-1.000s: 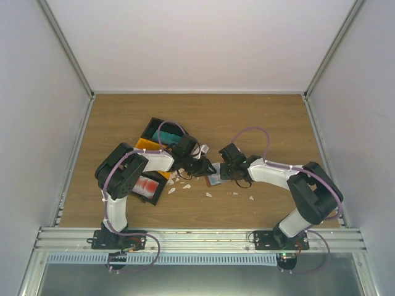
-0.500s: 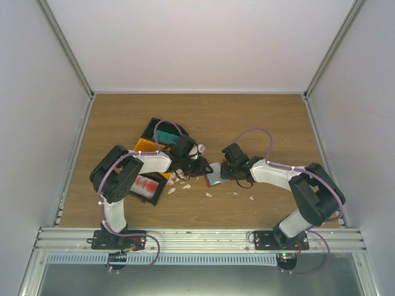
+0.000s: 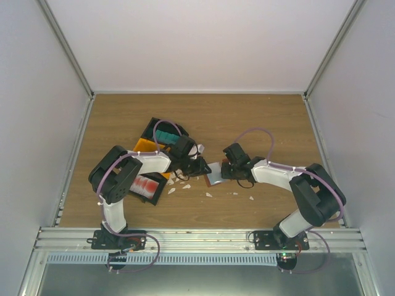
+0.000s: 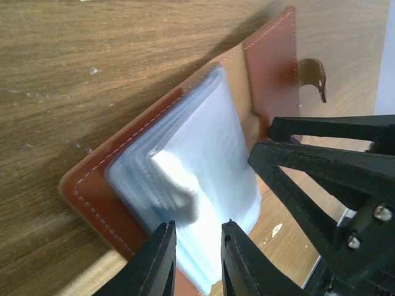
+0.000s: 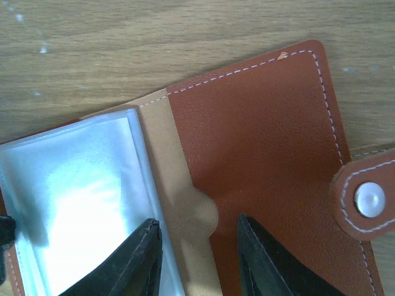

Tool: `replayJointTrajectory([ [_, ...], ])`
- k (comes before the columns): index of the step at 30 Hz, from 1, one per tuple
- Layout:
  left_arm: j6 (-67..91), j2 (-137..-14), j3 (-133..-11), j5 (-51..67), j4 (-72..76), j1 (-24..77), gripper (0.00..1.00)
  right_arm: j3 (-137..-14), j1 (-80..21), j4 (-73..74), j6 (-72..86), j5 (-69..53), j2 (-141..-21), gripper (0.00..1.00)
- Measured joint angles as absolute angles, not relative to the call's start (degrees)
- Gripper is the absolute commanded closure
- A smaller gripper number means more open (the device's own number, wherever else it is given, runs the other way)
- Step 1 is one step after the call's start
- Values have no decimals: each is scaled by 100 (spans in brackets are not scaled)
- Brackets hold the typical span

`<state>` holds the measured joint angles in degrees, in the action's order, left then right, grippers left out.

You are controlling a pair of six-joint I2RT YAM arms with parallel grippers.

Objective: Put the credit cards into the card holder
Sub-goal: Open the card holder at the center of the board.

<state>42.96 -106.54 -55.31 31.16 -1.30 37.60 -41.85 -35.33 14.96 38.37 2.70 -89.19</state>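
- Card holder (image 3: 213,174): lies open, flat on the counter (image 3: 259,123), centre, between the two grippers.
- Clear sleeves (image 4: 210,160): fanned up on the holder's left half. The tan pocket (image 5: 185,203) and snap strap (image 5: 367,197) are on the right half.
- Left gripper (image 4: 197,225): fingers a narrow gap apart, with a sleeve edge in the gap. Cannot tell whether it is pinched.
- Right gripper (image 5: 197,221): fingers apart over the tan pocket and brown flap, holding nothing. No card shows in either gripper.
- Step in hand (est.): part one sleeve so it can take a card.
- Procedure: keep the right half pinned flat. Pick a single sleeve edge, not the whole stack. Lift gently, since the film is thin, slippery and prone to spring back.
- Qty: card holder x1, snap strap x1. Sleeves are several, and the exact no. is not resolvable.
- Credit cards (image 3: 145,184): 2 stacks seen, red-and-white in the near-left bin and teal (image 3: 164,134) in the far bin.
- Black bins (image 3: 152,126) x2, yellow bin (image 3: 144,145) x1.
- Pale scraps (image 3: 208,194): several, near the holder, too small to ID.
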Motion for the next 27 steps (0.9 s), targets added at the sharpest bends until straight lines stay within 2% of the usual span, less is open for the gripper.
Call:
replayJointTrajectory([
  [7, 4311, -10449, -5524, 3203, -47, 3760, 75, -4152, -3540, 1345, 3841, 71, -8923, 66],
  [14, 4388, -10444, -5524, 3159, -54, 3760, 66, -4143, -3540, 1326, 3844, 69, -8923, 65],
  [27, 4486, -10715, -5527, 3164, -1, 3750, 63, -4123, -3540, 1286, 3844, 27, -8919, 61],
])
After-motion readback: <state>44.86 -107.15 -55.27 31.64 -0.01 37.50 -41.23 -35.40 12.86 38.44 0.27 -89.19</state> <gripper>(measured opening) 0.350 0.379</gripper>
